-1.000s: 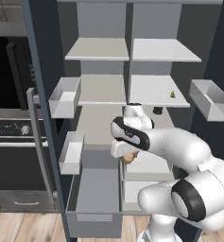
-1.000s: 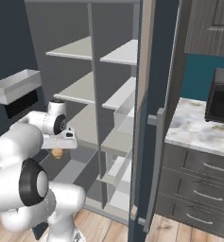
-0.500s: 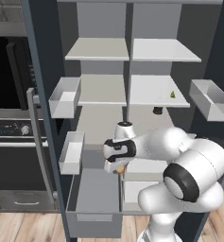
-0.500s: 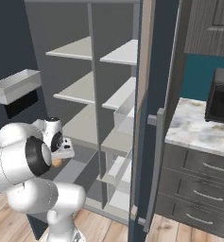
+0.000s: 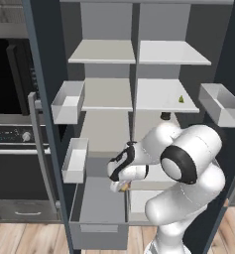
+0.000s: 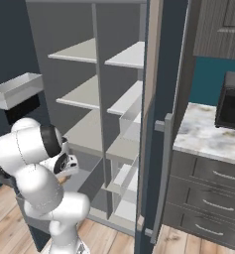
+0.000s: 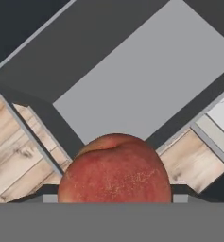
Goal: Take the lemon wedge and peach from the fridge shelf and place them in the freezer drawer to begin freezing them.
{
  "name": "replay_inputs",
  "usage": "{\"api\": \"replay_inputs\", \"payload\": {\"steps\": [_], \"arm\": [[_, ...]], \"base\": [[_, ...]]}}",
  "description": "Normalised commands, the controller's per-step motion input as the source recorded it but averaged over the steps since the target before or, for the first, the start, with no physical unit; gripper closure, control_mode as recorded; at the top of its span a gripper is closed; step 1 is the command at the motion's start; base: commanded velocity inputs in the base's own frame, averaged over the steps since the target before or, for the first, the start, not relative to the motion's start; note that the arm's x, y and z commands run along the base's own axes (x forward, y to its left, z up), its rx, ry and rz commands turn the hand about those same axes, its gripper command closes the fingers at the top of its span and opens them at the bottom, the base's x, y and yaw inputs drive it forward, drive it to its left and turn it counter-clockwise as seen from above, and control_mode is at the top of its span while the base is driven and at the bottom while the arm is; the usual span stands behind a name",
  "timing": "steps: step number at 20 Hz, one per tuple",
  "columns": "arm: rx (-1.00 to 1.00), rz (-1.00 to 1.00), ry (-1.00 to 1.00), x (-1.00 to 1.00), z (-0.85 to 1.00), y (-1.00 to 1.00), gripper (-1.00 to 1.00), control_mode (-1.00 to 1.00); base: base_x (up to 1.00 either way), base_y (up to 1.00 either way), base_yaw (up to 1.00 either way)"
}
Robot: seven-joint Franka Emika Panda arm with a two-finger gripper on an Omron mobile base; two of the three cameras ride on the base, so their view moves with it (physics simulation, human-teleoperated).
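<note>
My gripper (image 5: pixel 122 185) is shut on the peach (image 7: pixel 114 168), a round red-orange fruit that sits low in the hand view. It hangs over the right part of the open freezer drawer (image 5: pixel 96 204). The drawer's flat grey floor (image 7: pixel 142 80) lies bare beneath the fruit. The lemon wedge (image 5: pixel 181 99) rests near the right end of the fridge shelf (image 5: pixel 161 95), well above the hand. The fingertips show at either side of the peach.
White door bins hang at the left (image 5: pixel 68 101) (image 5: pixel 75 159) and the right (image 5: pixel 222 103). A small black blob (image 5: pixel 164 116) sits under the wedge's shelf. An oven (image 5: pixel 10 74) stands to the left. A second, white drawer (image 5: pixel 139 201) lies beside the grey one.
The arm has swung down and to the left with the peach, from in front of the middle shelves to just above the open drawer.
</note>
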Motion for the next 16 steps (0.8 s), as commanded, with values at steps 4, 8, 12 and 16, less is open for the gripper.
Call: {"api": "replay_inputs", "payload": {"steps": [4,8,12,16], "arm": [[0.06,0.03,0.02,0.34,-0.37,0.30,1.00,-1.00],[0.01,0.01,0.04,0.28,-0.31,0.27,1.00,-1.00],[0.00,0.00,0.06,0.26,-0.45,0.35,1.00,-1.00],[0.00,0.00,0.06,0.30,-0.51,0.28,1.00,-1.00]], "base": [[0.00,0.00,0.00],[0.00,0.00,0.00],[0.00,0.00,0.00],[0.00,0.00,0.00]]}}
